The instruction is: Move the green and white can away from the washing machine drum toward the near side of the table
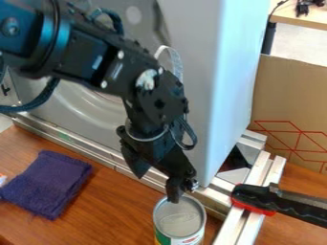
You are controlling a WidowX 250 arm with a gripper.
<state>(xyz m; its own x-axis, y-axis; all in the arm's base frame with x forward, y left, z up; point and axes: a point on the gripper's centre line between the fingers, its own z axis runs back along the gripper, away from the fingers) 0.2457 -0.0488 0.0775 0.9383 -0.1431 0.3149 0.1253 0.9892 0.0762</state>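
The black gripper (157,187) hangs down in the middle of the camera view, open, its two fingers spread apart with nothing visible between them. Its right-hand fingertip is at the far rim of a metal can (181,219); I cannot tell whether they touch. The can stands upright at the bottom of the view, with a grey round top and a green and white label. The other finger is to the left, above the wooden table. A folded purple cloth (46,183) lies on the table at the left, away from the gripper.
Behind the arm stands a large grey and white appliance (225,72), with a metal rail (102,157) along its foot. A black-and-red handled tool (281,203) lies across metal bars at the right. A cardboard panel (290,103) stands behind them. The wooden table (115,210) lies in front.
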